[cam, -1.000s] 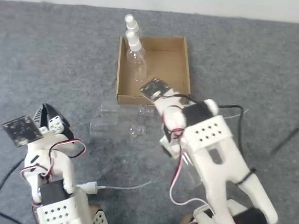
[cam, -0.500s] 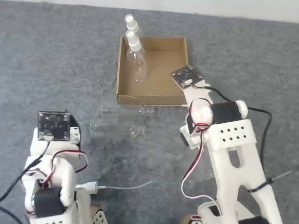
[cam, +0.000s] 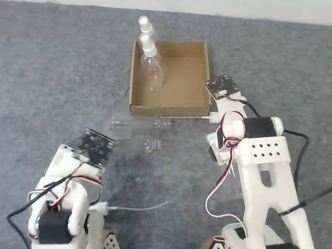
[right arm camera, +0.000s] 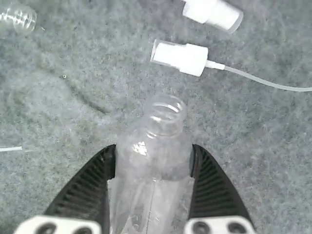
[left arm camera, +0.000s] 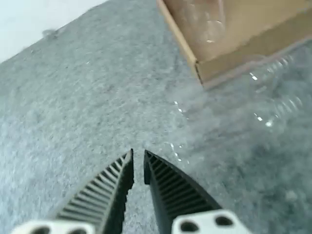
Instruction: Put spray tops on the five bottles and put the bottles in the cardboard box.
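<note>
The right gripper [right arm camera: 153, 152] is closed on a clear, open-necked bottle [right arm camera: 158, 129]. The bottle body is clamped between both jaws, with the neck pointing away from the wrist. A white spray top with dip tube [right arm camera: 181, 56] is laid flat on the grey carpet [cam: 45, 65] just beyond the neck. A second white spray top [right arm camera: 213, 13] is laid near it, not touching. The neck of another uncapped bottle [right arm camera: 17, 16] is seen well off to one side.

The left gripper [left arm camera: 138, 157] is held above bare carpet. Its jaws are drawn to a narrow slit and nothing is gripped. Ahead of it, two clear bottles [left arm camera: 273, 100] are laid on the carpet near the front wall of the cardboard box [cam: 200, 64].

The box walls are plain brown card. One capped bottle [cam: 151, 66] is leaned against the left inner wall. A second capped bottle [cam: 144, 25] is seen at the rear left corner; whether it is inside the box cannot be told.

The right arm [cam: 260, 159] is positioned just beside the box's right front corner. A third spray top with tube [cam: 104, 207] is laid beside the left arm [cam: 70, 186].
</note>
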Controlling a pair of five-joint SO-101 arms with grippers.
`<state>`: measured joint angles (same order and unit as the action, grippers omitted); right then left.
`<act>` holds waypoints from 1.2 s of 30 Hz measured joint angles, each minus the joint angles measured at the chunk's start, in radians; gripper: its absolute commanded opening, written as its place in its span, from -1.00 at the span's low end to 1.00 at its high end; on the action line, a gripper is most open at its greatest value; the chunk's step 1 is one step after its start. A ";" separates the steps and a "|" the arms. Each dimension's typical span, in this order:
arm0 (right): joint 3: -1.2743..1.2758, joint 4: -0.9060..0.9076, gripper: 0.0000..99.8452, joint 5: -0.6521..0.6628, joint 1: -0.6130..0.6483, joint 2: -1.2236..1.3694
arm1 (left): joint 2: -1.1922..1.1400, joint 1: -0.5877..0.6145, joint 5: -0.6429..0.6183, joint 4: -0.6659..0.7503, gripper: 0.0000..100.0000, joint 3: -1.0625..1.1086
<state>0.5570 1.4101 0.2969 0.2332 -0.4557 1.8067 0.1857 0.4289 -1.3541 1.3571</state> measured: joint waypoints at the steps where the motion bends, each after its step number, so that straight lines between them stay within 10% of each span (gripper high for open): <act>1: 0.000 -0.003 -0.95 0.000 0.000 0.000 | 0.000 -0.018 0.021 -0.011 -0.94 0.000; 36: 0.000 -0.087 -0.95 0.000 -0.201 0.000 | -1.269 -0.595 0.207 -0.120 -0.65 -0.402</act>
<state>0.5570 1.3226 0.2969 0.0322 -0.4557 0.5378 -0.4097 0.6360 -1.4737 0.9551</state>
